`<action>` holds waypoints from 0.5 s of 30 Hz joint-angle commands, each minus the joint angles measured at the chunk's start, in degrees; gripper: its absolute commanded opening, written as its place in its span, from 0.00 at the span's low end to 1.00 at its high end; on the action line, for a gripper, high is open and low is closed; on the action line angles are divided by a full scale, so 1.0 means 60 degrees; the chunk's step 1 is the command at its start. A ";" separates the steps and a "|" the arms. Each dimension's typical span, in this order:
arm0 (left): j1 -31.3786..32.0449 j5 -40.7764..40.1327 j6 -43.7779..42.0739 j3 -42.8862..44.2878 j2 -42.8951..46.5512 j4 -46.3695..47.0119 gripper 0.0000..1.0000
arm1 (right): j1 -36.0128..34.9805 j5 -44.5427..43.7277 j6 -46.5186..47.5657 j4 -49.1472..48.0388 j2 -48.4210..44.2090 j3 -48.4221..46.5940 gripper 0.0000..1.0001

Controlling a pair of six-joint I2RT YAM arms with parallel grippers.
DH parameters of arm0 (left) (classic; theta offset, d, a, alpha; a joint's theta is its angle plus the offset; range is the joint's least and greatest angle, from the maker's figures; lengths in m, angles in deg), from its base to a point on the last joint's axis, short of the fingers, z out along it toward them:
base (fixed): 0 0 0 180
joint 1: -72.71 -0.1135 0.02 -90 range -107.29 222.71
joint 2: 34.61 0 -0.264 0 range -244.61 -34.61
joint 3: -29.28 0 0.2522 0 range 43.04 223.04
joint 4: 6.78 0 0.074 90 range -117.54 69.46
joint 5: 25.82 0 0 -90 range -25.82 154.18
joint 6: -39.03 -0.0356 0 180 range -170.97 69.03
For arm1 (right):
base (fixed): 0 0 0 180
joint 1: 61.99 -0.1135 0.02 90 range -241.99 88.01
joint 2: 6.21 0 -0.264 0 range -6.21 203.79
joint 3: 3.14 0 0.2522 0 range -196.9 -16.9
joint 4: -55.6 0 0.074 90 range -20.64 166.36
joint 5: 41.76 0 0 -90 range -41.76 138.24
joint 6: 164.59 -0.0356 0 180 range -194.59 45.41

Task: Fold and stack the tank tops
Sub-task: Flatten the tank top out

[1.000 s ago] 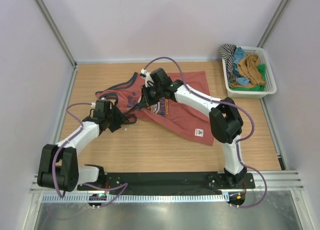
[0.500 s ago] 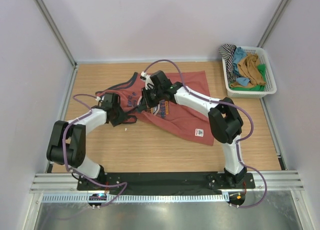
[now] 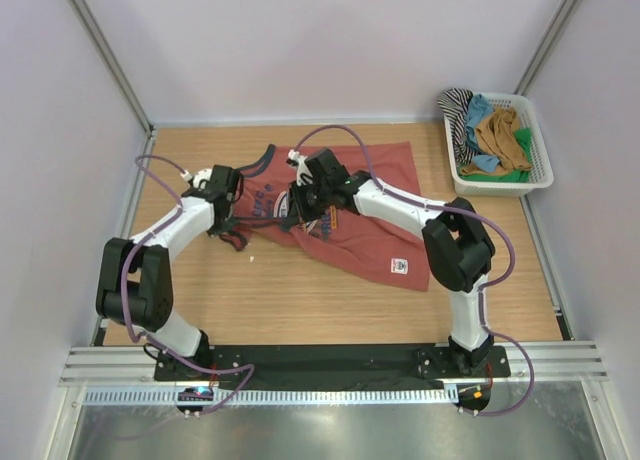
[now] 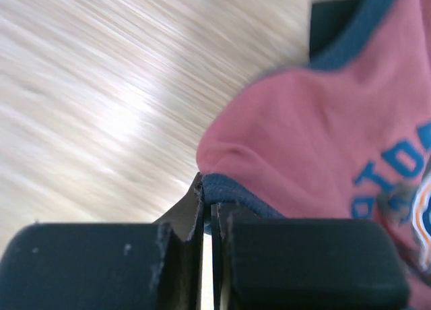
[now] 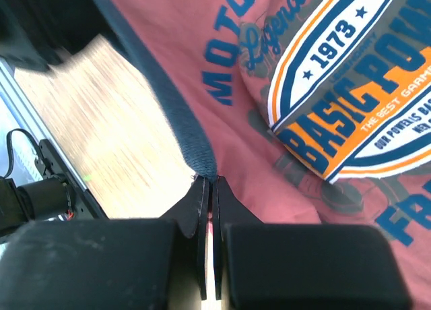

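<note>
Left hand [image 4: 207, 197] pinched on navy trim [image 4: 232, 191] of red top [image 4: 316, 135]; right hand [image 5: 209, 185] pinched on trim too. Top lies crumpled on desk [image 3: 330, 310], left of basket [image 3: 500, 188]. Risk: thin bites; uneven pull could slip trim free.

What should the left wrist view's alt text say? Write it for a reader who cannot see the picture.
The left gripper is shut on the navy-trimmed edge of a rust-red tank top, seen close up. The shirt, showing part of a blue and white print, fills the picture's right half; blurred wooden table fills the other half.
</note>
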 commanded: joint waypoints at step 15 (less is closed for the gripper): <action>-0.0920 -0.2890 -0.0040 0.0987 0.0245 -0.1509 0.48 | -0.1009 -0.0556 -0.0112 -0.0885 -0.1190 0.1332 0.01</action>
